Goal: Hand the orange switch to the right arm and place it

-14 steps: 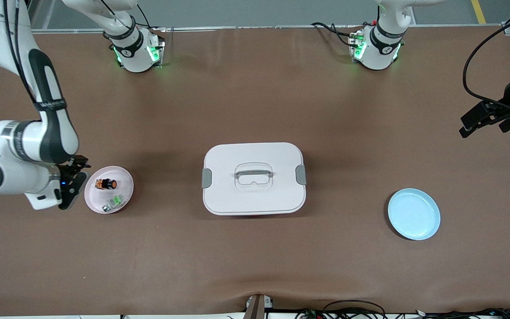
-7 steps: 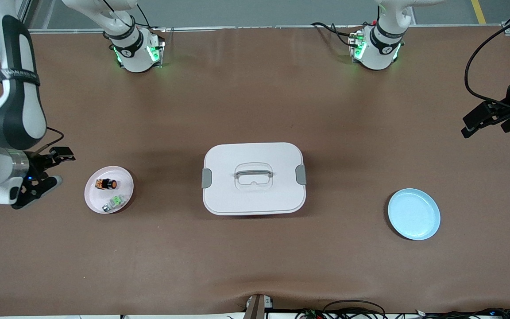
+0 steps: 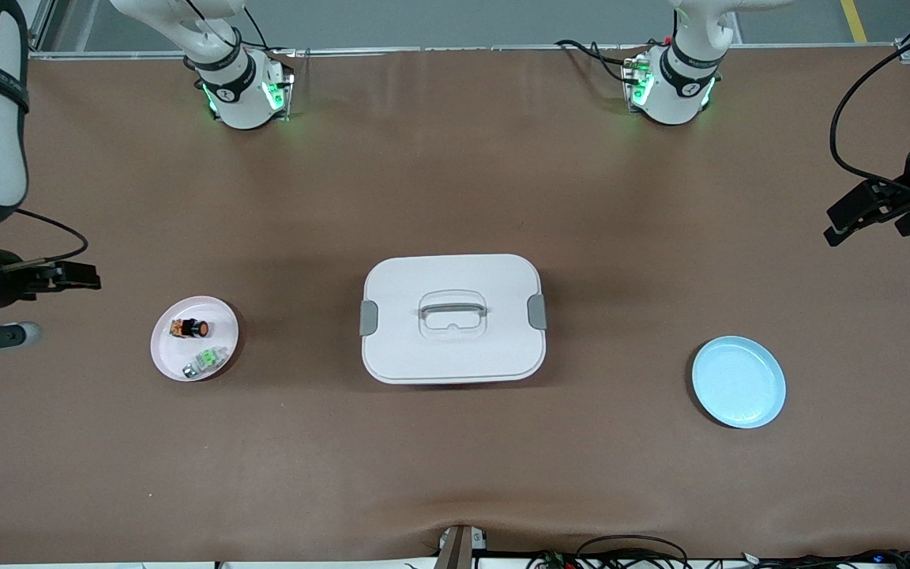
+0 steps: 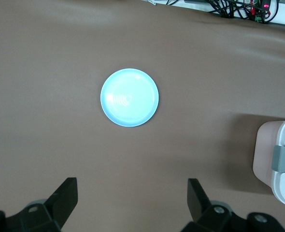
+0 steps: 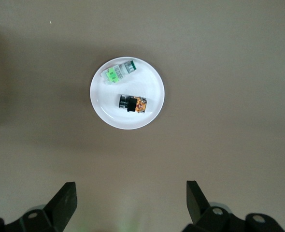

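Both fingers (image 5: 67, 200) spread – orange switch (image 5: 133, 103) plated (image 5: 104, 113), well apart.

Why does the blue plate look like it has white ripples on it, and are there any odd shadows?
Left wrist view: the ripples on the blue plate are glare from overhead light. Front view: soft dark shadows lie beside the white lidded box and around the pink plate. Right wrist view: a broad dim shadow band crosses the table.
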You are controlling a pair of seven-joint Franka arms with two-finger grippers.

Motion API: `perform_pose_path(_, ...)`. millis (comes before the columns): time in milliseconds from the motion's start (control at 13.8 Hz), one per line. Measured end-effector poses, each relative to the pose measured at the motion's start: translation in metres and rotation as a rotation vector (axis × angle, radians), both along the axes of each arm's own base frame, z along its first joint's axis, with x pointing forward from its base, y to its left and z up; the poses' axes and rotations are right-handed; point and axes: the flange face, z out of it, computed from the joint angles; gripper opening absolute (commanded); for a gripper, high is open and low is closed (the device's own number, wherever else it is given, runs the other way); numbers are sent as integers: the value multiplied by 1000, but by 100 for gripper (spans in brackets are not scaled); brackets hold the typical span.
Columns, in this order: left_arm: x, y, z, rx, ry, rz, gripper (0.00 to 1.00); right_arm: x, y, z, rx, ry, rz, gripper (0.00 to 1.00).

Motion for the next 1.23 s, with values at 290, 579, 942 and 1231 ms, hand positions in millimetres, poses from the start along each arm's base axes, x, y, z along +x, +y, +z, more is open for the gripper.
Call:
perform_pose_path(290,0,3,0,0,0,5,100,1,-3,28,-2,-56,-6,100)
perform_pose_path(579,0,2,1,0,-1,4,100,-15,6,83,63,-139,-24,100)
perform_pose_path(942,0,3,1,0,-1,5,100,-42,-17,110,116,-114,-163,100)
perform_pose_path(1231,0,3,1,0,-2,5,100,-54,-20,129,102,-134,-166,100)
